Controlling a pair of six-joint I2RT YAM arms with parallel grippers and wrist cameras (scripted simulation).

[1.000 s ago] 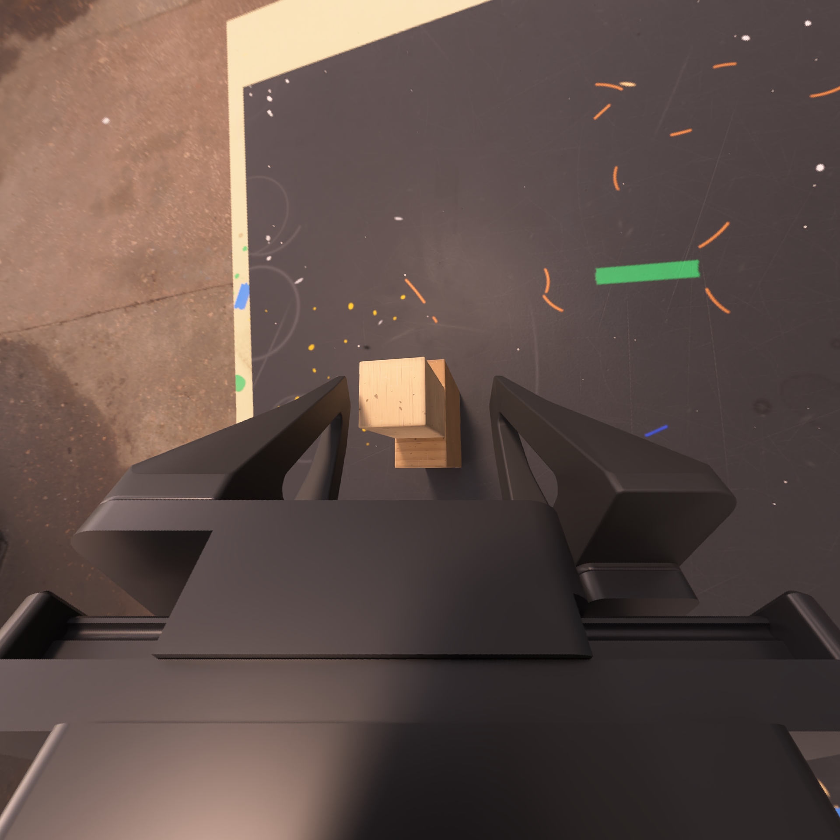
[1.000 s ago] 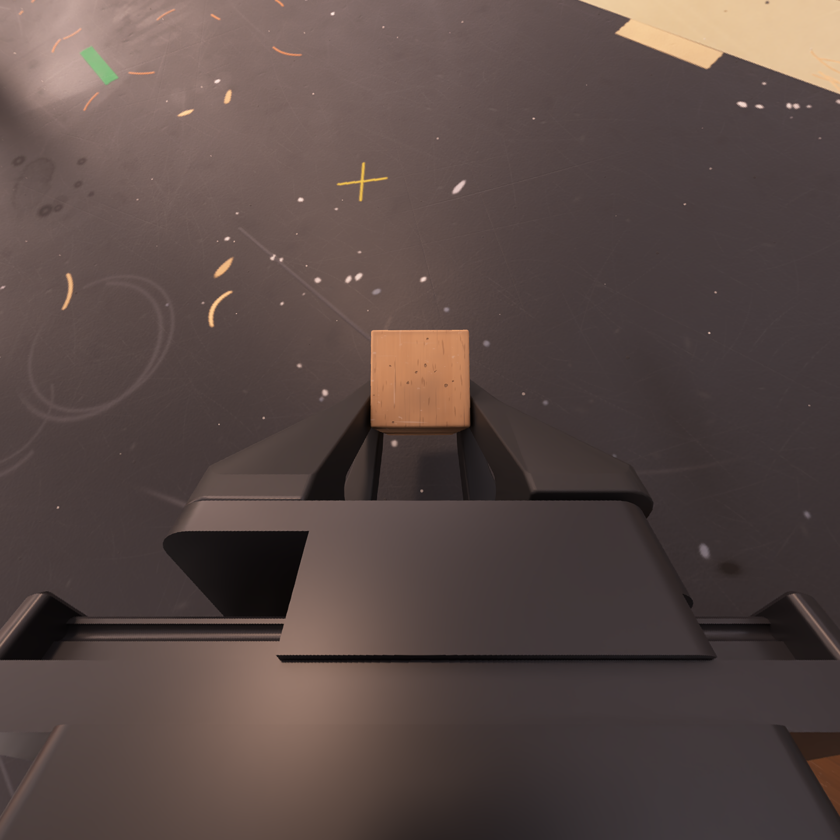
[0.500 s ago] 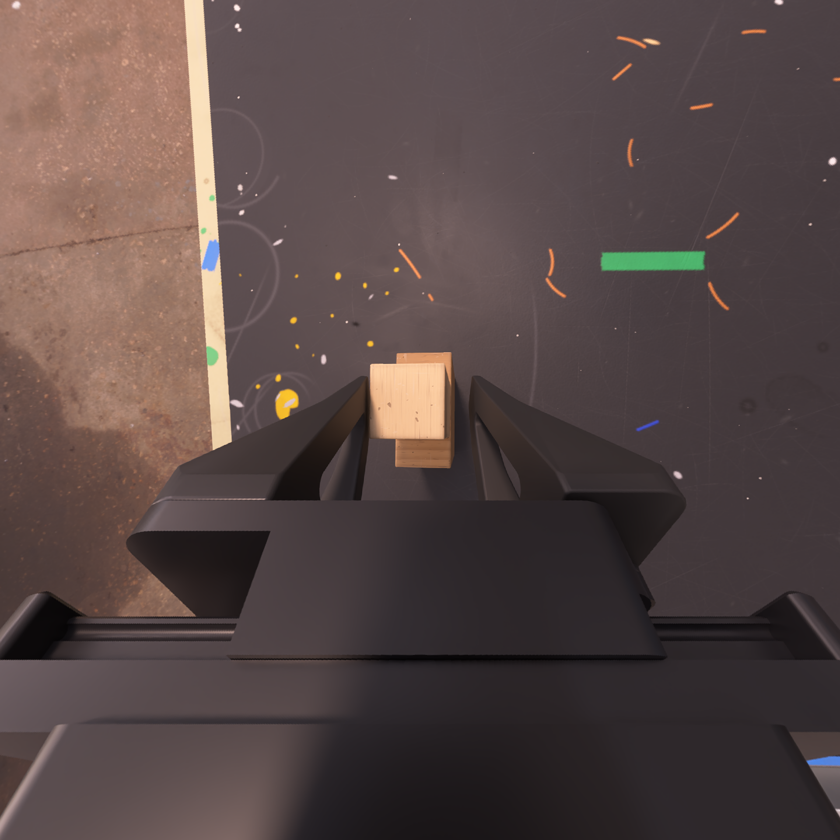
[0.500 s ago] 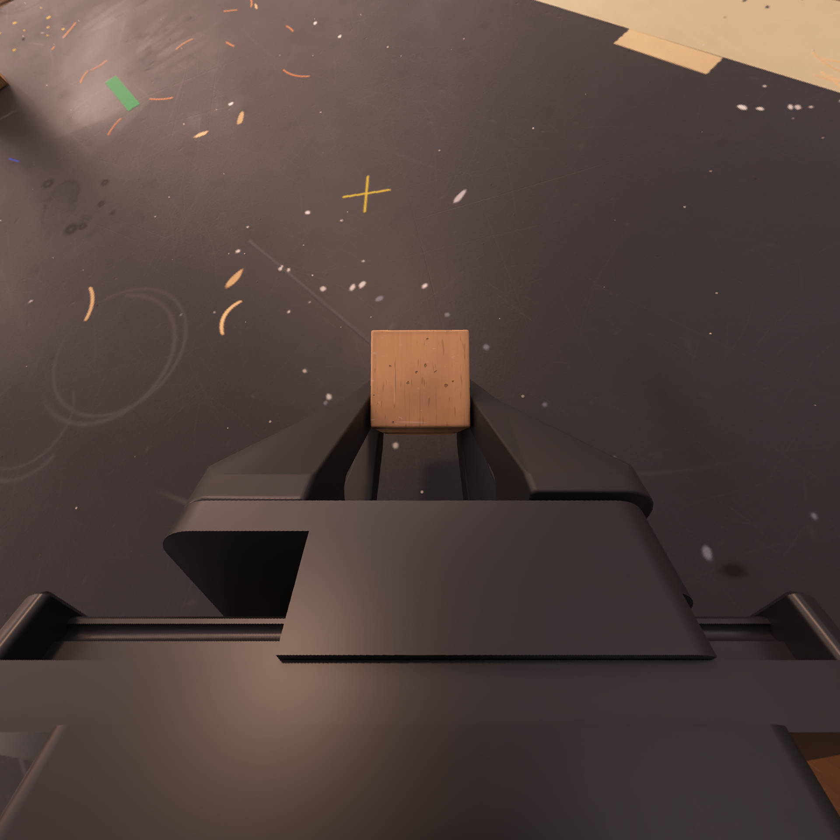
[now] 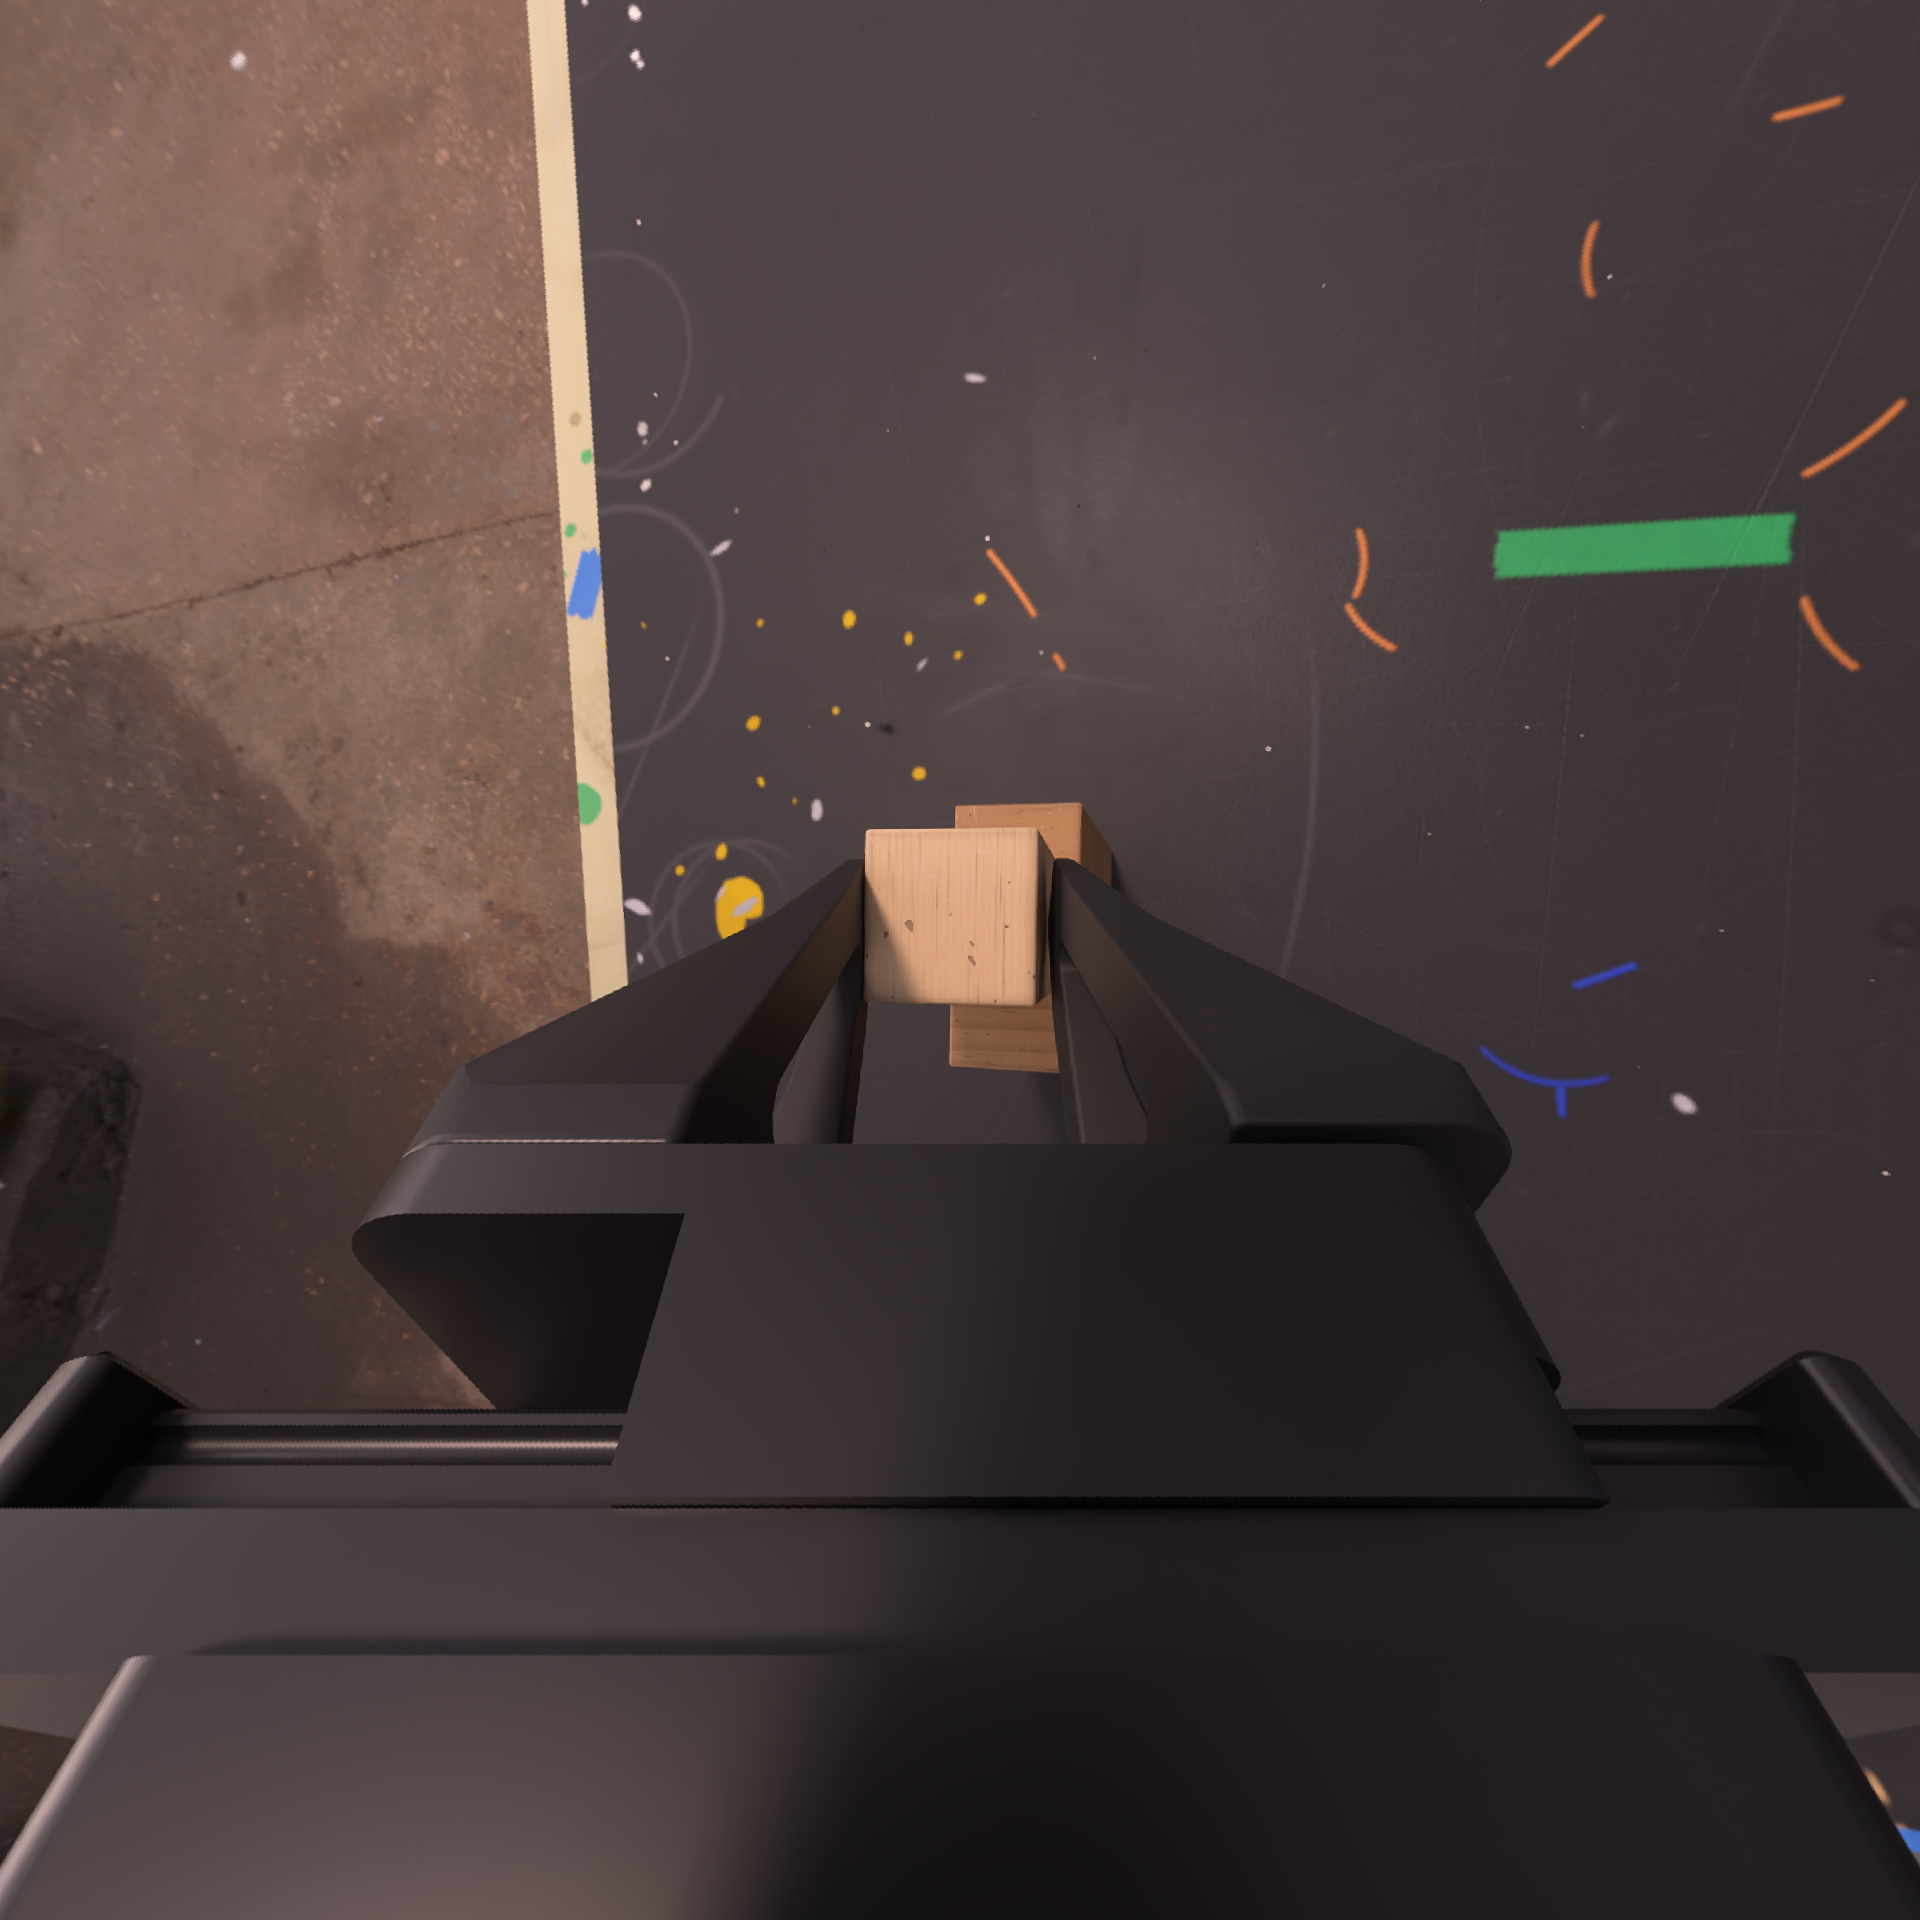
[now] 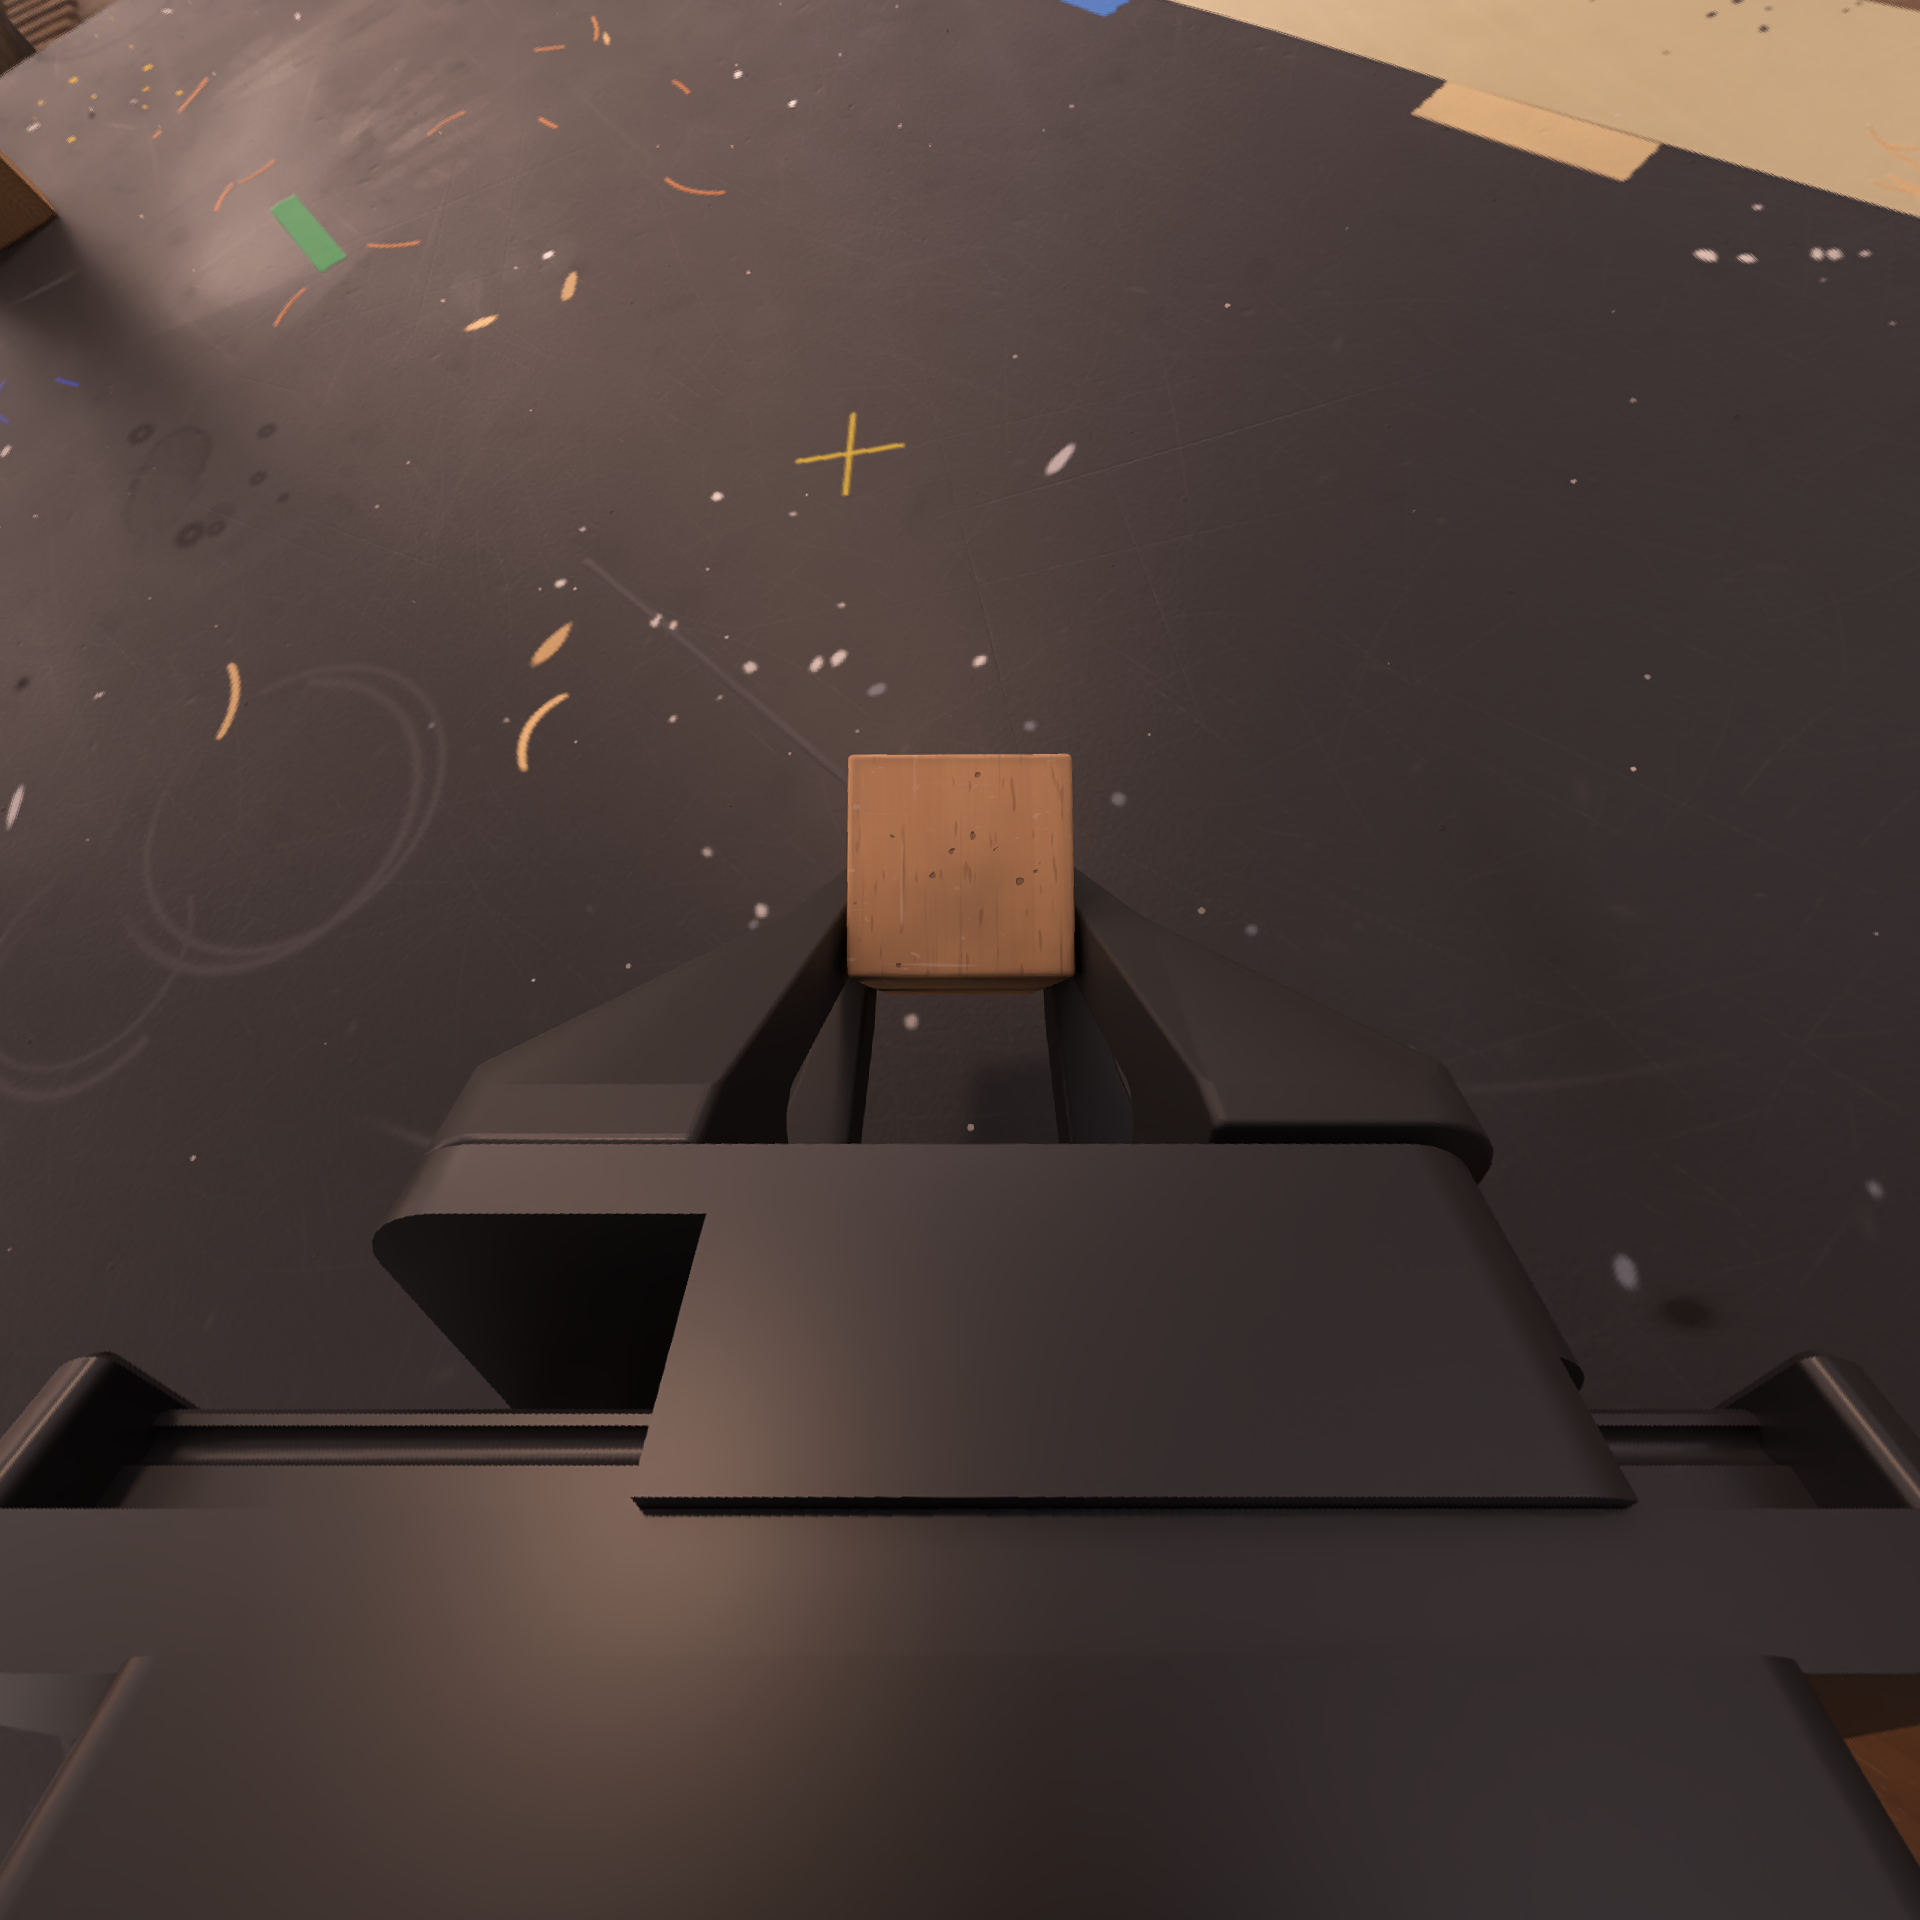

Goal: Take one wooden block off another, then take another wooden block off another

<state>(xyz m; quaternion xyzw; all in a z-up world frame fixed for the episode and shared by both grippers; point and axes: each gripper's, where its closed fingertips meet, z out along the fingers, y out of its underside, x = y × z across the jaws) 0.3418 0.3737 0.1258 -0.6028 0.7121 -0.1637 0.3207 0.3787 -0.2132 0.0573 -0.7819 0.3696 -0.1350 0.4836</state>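
In the left wrist view, my left gripper (image 5: pixel 956 914) is shut on a pale wooden block (image 5: pixel 951 914), its jaws pressed against both sides. A darker wooden block (image 5: pixel 1003 1034) stands under it on the dark mat, offset a little to the right and partly hidden. In the right wrist view, my right gripper (image 6: pixel 959 914) is shut on a reddish-brown wooden block (image 6: pixel 959 868) and holds it above the mat. A corner of another wooden block (image 6: pixel 19 197) shows at the far left edge of that view.
The dark mat (image 5: pixel 1247 312) carries paint marks, a green tape strip (image 5: pixel 1642 543) and a yellow cross (image 6: pixel 849 453). The mat's cream border (image 5: pixel 582 520) runs close on the left of the left gripper, with brown floor (image 5: pixel 260 520) beyond. A cream edge (image 6: pixel 1662 62) lies far right.
My left gripper has closed from wide open onto the pale block. The right gripper keeps its hold on its block, and the mat marks drift rightward and downward in its view.
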